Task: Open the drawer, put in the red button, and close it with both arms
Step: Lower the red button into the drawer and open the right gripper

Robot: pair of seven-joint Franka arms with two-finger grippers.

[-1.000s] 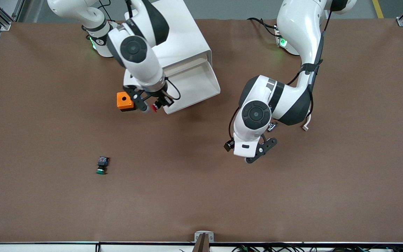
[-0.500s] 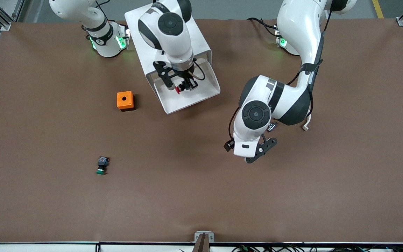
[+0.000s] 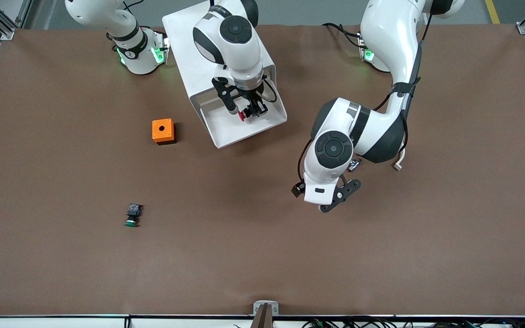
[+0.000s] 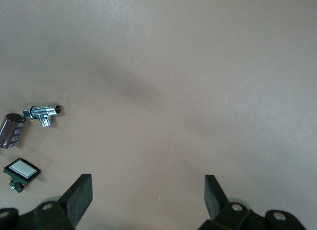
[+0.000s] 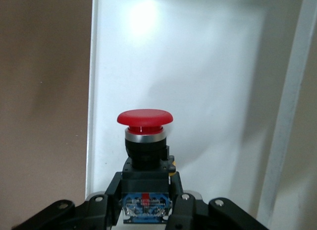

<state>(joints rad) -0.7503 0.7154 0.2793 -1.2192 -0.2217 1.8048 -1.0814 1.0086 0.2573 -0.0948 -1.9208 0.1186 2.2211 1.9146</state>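
Over the open drawer point(image 3: 244, 120) of the white cabinet point(image 3: 208, 54), we see the right gripper point(image 3: 249, 111) pinching the red button point(image 5: 144, 136) by its black-blue body, red cap pointing out over the white tray. We find the left gripper point(image 4: 147, 190) waiting above bare table point(image 3: 381, 250) toward the left arm's end, fingers spread (a chrome fitting point(image 4: 43, 114), a brown cylinder point(image 4: 11, 131) and a white-capped switch point(image 4: 21, 171) lie under it). An orange box point(image 3: 162, 131) sits beside the cabinet; the green button point(image 3: 132, 215) lies nearer the camera.
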